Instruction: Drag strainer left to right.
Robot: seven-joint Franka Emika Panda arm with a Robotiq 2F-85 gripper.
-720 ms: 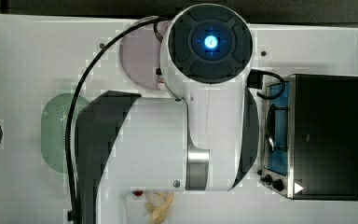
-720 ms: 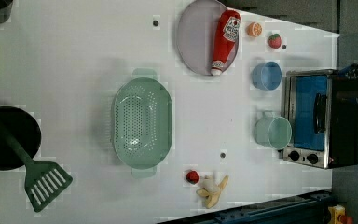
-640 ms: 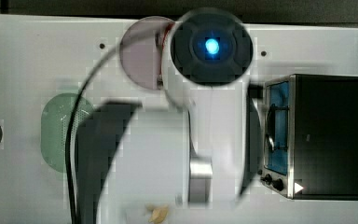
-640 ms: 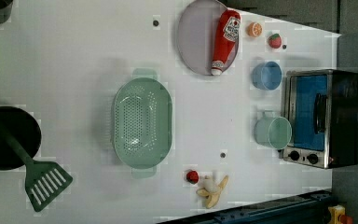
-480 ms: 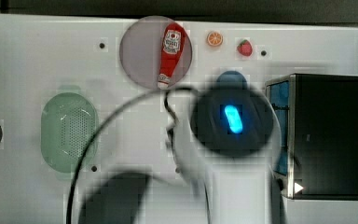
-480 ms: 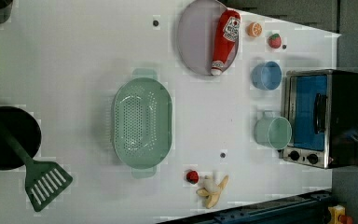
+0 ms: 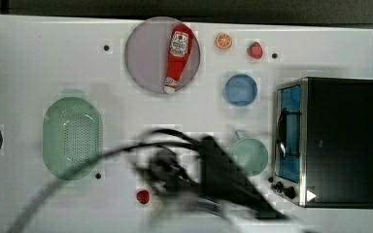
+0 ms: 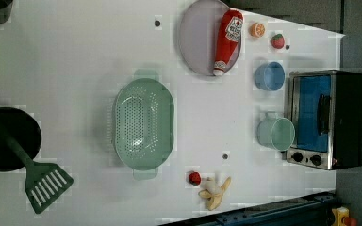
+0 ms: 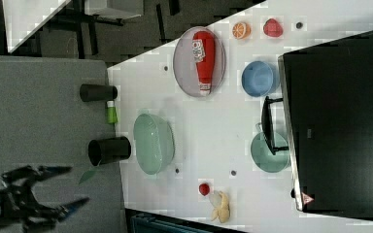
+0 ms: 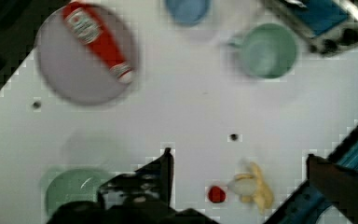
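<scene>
The strainer (image 7: pixel 72 138) is a pale mint-green oval colander with a holed base. It rests on the white table at the top view's left, in the middle of the left view (image 8: pixel 143 123) and in the right view (image 9: pixel 153 143). My gripper (image 10: pixel 238 156) hangs open high above the table, its two dark fingers (image 10: pixel 167 164) far apart and nothing between them. In the wrist view the strainer (image 10: pixel 72 189) is partly hidden behind the gripper body. A blurred dark arm with cable (image 7: pixel 213 179) crosses the lower middle of the top view, apart from the strainer.
A toaster oven (image 7: pixel 330 141) stands at the top view's right, with a green mug (image 7: pixel 248 156) and a blue bowl (image 7: pixel 241 90) beside it. A ketchup bottle (image 7: pixel 177 56) lies on a grey plate (image 7: pixel 143 58). A banana (image 8: pixel 214 190), black pan (image 8: pixel 7 139) and spatula (image 8: pixel 45 183) lie around.
The arm has swept from over the table's middle toward the top view's lower edge, uncovering the plate, bowl and mug. The strainer has not moved.
</scene>
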